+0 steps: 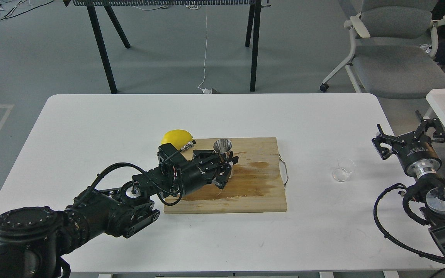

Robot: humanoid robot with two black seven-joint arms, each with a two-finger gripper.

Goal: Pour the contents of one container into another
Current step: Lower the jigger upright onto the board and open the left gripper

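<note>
The steel jigger [222, 148] stands upright in my left gripper [223, 166], which is shut on its waist, low over the wooden cutting board [253, 193]. Whether the jigger's base touches the board is hidden by the fingers. The small clear cup [342, 170] sits on the white table to the right of the board, upright. My right gripper [408, 135] is open, up and to the right of the cup, apart from it and holding nothing.
A yellow lemon [176, 137] lies just off the board's far left corner, behind my left wrist. The board has a wet stain and a wire handle [283, 170] on its right edge. A grey chair [396, 58] stands beyond the table.
</note>
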